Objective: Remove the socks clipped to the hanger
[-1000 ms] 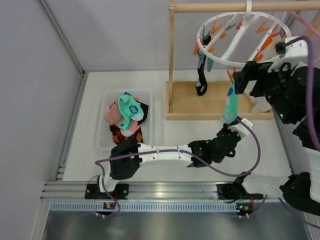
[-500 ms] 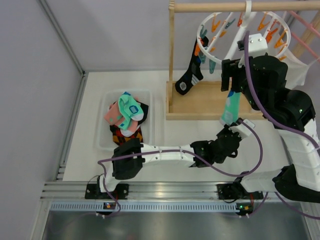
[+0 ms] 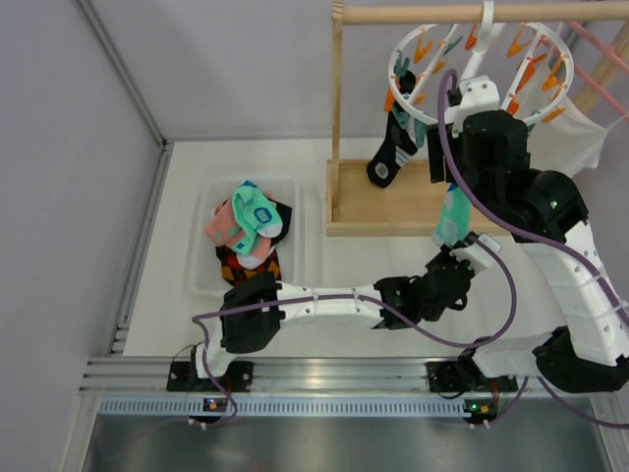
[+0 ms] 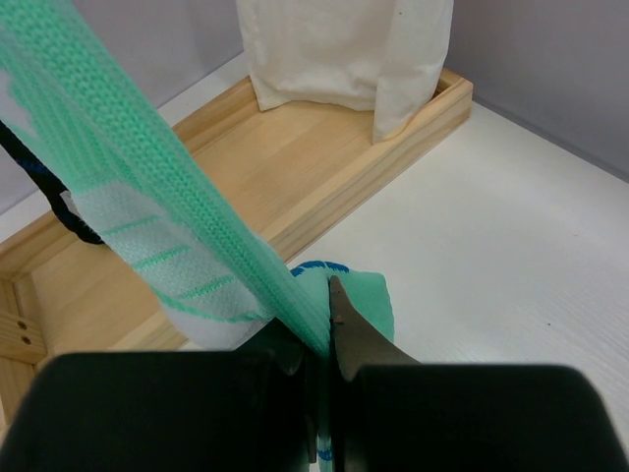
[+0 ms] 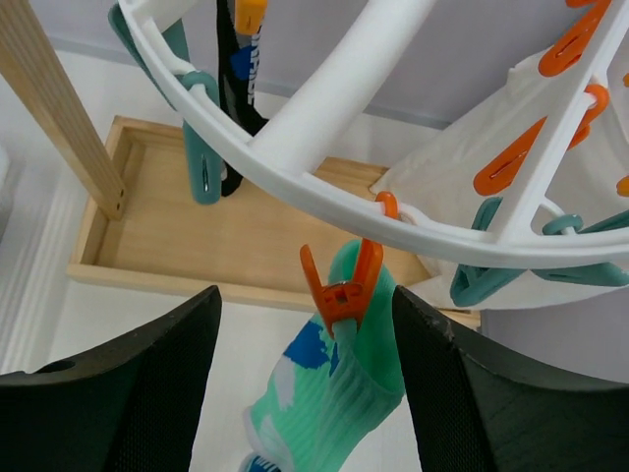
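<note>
The white ring hanger (image 3: 482, 74) hangs from the wooden rail, its orange and teal pegs dangling. A mint sock (image 3: 454, 214) hangs from an orange peg (image 5: 344, 290) on the ring (image 5: 295, 167). My left gripper (image 3: 462, 258) is shut on the sock's lower end, and in the left wrist view the fabric (image 4: 177, 197) runs taut from the shut gripper (image 4: 319, 305). My right gripper (image 5: 305, 292) stands open, one finger on each side of that orange peg without touching it. A black sock (image 3: 393, 147) hangs from the ring's left side.
A clear bin (image 3: 201, 265) at the left holds a pile of pink, mint and dark socks (image 3: 246, 221). The wooden stand's base tray (image 3: 393, 206) lies under the hanger. A large white cloth (image 4: 334, 49) hangs at the right, behind the ring.
My right arm has swung left from the hanger's right side to the orange peg, and its jaws have narrowed. The black sock swung outward and back. The left gripper has kept its hold.
</note>
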`<state>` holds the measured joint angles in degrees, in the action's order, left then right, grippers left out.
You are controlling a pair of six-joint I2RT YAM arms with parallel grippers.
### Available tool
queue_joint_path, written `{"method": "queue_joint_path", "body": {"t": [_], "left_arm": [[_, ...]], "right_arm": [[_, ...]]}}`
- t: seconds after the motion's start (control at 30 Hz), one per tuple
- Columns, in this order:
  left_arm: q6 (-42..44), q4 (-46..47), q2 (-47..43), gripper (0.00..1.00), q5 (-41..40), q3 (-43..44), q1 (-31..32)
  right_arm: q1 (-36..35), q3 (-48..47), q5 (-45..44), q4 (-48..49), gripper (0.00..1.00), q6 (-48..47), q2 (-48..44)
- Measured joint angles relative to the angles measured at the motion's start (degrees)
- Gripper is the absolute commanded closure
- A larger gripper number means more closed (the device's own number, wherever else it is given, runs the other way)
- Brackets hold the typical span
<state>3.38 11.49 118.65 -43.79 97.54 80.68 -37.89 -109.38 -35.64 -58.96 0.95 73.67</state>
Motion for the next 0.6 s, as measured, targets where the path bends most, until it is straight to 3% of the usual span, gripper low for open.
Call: {"method": "queue_joint_path", "body": {"t": [0.33, 0.53, 0.6], "left_arm": [[-0.1, 0.0, 0.0, 1.0, 0.5, 0.0, 0.0], [-0.2, 0.0, 0.0, 1.0, 1.0, 0.0, 0.0], [-0.2, 0.0, 0.0, 1.0, 1.1, 0.0, 0.0]], "right_arm": [[4.3, 3.6, 1.4, 4.9, 0.38, -2.5, 0.3], [5.3, 6.4, 2.8, 8.9, 0.52, -3.2, 0.2], [5.4, 7.3, 2.9, 10.1, 0.62, -3.5, 0.2]]}}
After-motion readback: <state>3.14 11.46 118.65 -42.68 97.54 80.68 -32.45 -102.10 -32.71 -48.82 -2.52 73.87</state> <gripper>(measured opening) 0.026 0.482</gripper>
